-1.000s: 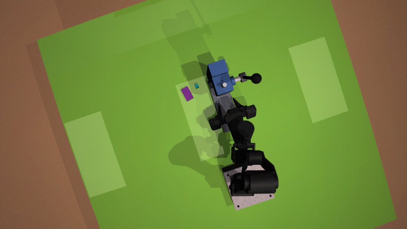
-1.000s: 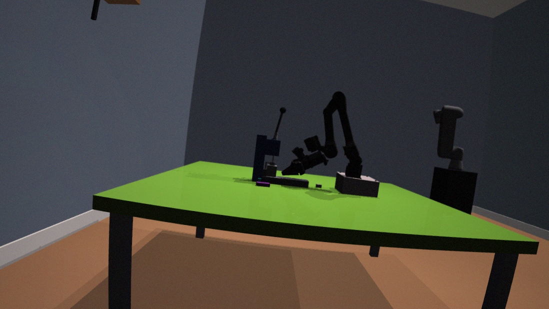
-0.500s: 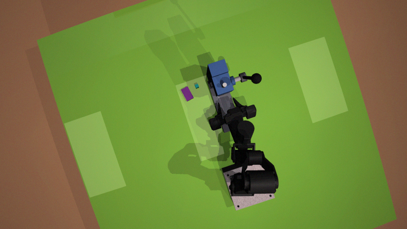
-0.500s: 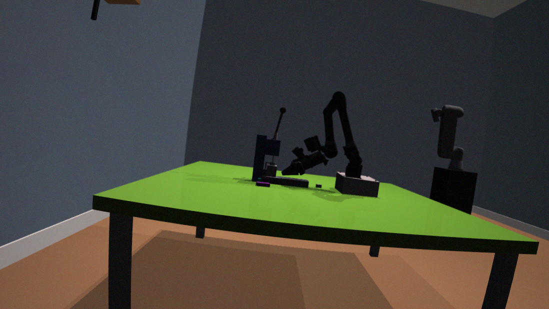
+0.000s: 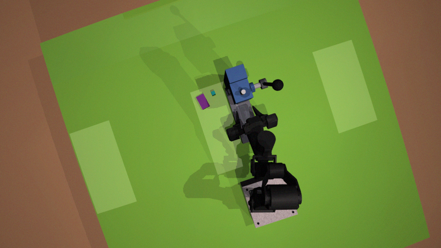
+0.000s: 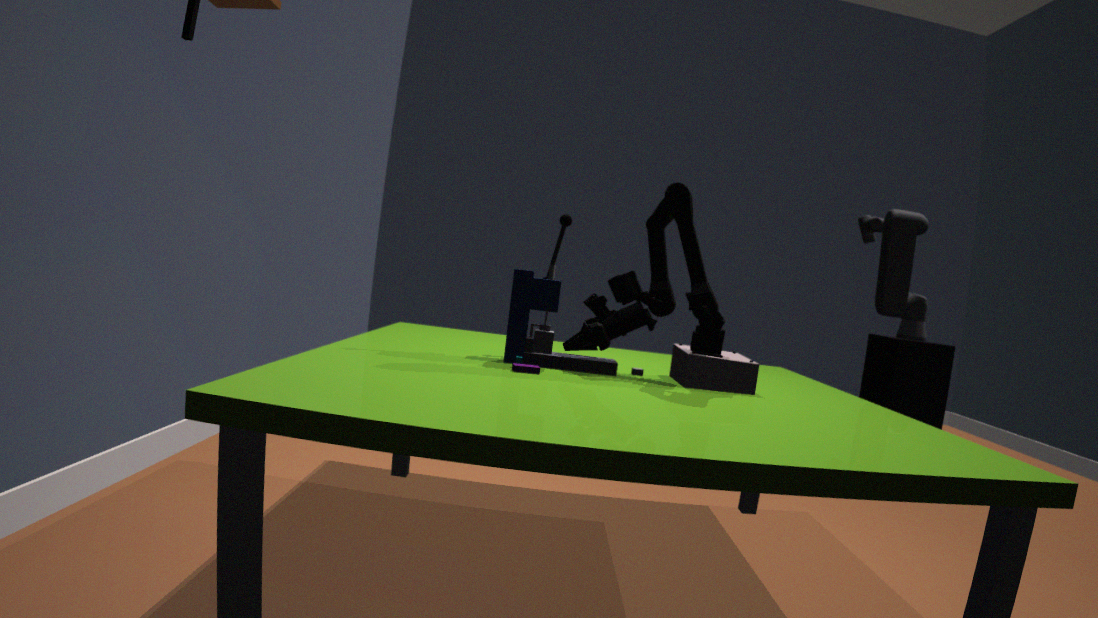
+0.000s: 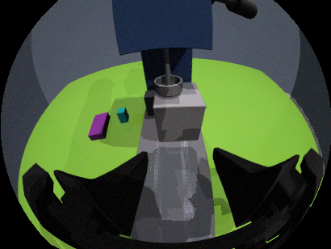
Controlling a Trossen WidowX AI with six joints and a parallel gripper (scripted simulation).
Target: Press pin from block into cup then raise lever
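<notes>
The grey block [image 6: 543,342] [image 7: 179,123] stands upright at the far end of the press bed [image 6: 583,364] [image 7: 178,182], under the blue press head [image 5: 242,90] [image 6: 546,294] [image 7: 163,26]. A round metal collar [image 7: 169,92] is on its top, and the thin punch [image 7: 167,61] reaches down inside the collar. The pin is hidden; I cannot make out a cup. The lever [image 6: 558,245] [image 5: 277,84] stands raised, with its black knob [image 6: 565,220] at the top. My gripper [image 5: 245,110] [image 6: 566,347] [image 7: 181,154] is open and empty, low over the bed in front of the block, not touching it.
A purple block [image 5: 202,101] [image 6: 526,368] [image 7: 98,126] and a small teal block [image 5: 213,92] [image 7: 122,115] lie left of the press. A small dark piece [image 6: 636,371] lies between bed and arm base. A dark upright piece [image 7: 149,103] stands at the grey block's left.
</notes>
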